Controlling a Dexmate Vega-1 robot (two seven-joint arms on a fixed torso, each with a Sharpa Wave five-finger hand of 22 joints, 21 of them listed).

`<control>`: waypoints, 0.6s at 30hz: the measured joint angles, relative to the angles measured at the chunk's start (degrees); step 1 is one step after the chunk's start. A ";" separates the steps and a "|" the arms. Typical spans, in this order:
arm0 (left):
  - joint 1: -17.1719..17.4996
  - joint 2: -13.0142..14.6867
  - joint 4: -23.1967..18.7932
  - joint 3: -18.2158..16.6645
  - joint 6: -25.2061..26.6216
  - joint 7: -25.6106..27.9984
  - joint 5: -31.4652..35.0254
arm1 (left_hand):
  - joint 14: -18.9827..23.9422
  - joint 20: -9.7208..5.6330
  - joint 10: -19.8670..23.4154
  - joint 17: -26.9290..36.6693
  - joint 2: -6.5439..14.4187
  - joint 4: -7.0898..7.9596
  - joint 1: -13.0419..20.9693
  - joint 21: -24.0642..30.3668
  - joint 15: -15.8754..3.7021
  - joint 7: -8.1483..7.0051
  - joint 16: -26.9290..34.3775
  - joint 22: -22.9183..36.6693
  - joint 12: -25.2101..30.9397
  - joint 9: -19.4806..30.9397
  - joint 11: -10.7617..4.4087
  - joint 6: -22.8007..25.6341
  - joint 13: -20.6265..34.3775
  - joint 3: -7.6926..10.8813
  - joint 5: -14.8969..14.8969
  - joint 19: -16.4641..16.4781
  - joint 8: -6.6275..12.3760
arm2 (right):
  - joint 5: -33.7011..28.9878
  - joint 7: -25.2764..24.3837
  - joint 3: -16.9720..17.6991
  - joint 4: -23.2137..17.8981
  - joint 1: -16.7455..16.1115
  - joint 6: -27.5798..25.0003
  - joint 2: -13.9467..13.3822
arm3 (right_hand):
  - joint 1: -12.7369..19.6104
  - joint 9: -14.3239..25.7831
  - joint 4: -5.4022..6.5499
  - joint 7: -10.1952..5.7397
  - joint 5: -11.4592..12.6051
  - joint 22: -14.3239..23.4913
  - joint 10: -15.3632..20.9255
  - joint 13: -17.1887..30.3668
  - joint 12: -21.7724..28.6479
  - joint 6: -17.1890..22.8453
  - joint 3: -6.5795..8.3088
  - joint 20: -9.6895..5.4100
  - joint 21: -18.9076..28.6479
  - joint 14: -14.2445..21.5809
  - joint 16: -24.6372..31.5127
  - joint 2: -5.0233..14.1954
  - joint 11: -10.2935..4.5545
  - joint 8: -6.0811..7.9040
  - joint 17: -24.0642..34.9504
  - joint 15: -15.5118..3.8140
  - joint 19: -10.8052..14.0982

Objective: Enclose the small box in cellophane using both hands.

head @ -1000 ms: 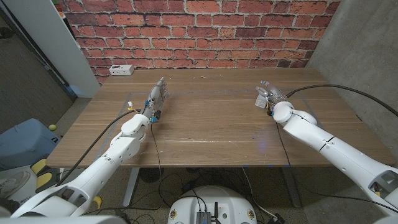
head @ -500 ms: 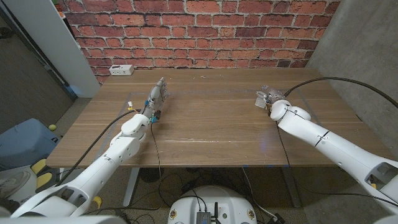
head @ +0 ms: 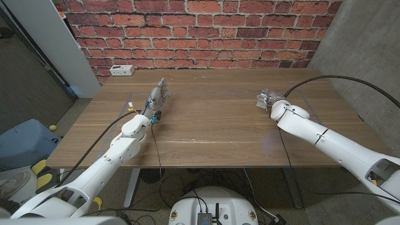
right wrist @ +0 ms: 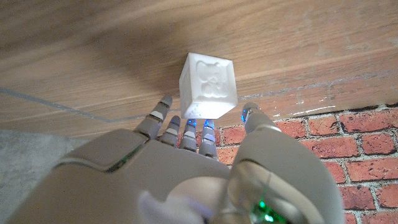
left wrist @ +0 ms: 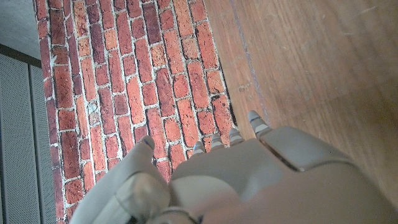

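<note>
A small white box (right wrist: 208, 85) with an embossed face stands on the wooden table (head: 212, 125). My right hand (right wrist: 186, 168) sits just behind it, fingers straight and apart, their tips at the box's near face and the thumb beside it. In the head view the right hand (head: 271, 100) covers most of the box at the table's right rear. A thin clear line on the wood looks like the edge of a cellophane sheet (right wrist: 74, 104). Far from the box, on the left side, my left hand (head: 159, 94) stands on its edge with fingers straight, holding nothing.
A white power strip (head: 122, 70) lies at the table's back left corner. A brick wall (head: 200, 31) runs directly behind the table. A black cable (head: 350, 81) arcs over my right arm. Bare wood lies between the hands.
My right hand has shifted a little to the left and dropped lower towards the table, with the forearm turning. The left arm has not moved.
</note>
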 measured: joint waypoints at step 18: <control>0.46 0.11 -0.30 -0.23 -0.19 0.01 -0.10 | 0.00 0.00 -0.09 0.00 0.00 -0.24 0.00 -0.44 0.00 0.09 0.00 -0.01 0.00 0.00 0.09 0.09 0.00 -0.24 0.00 0.00 0.00 | -1.66 3.72 -5.06 0.86 4.39 -6.24 0.10 | 15.88 0.28 -5.29 -0.56 0.34 0.00 2.32 0.00 0.29 2.79 8.01 0.15 0.66 4.95 0.63 0.23 -1.56 0.46 -0.16 -2.21 4.91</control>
